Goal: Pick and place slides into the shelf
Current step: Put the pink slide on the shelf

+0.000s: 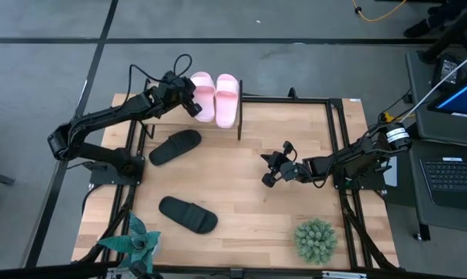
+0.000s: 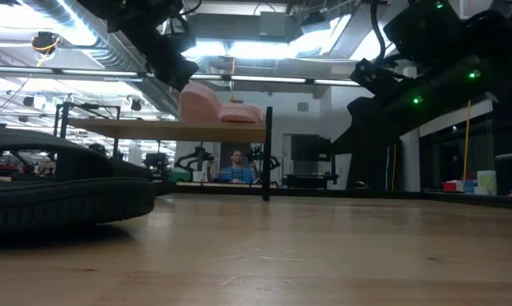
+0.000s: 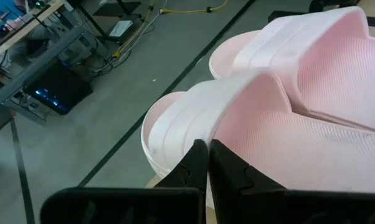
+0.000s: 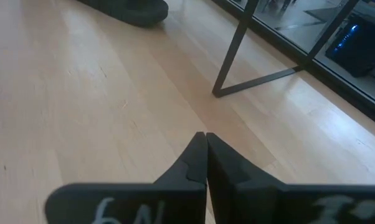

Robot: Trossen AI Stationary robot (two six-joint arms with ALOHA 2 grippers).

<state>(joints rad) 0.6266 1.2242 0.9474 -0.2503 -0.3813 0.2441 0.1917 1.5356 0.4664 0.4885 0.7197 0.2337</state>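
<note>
Two pale pink slides lie side by side on the shelf's plank top, soles down; the low view shows them above the shelf's black leg. My left gripper is shut at the left-hand pink slide's strap. Two black slides lie soles down on the table: one in front of the shelf, one nearer the near edge. My right gripper is shut and holds nothing, low over the table's middle. My left gripper comes slanting down from the table's left with its shut fingertips at the side edge of the left-hand pink slide's strap. Nothing shows between the fingers. Whether the tips touch the strap, I cannot tell. The slide is tilted on the shelf, one end raised.
A spiky green plant stands at the near right corner and a leafy one at the near left. Black frame rails edge the table. Bare wood lies between the black slides and my right gripper.
</note>
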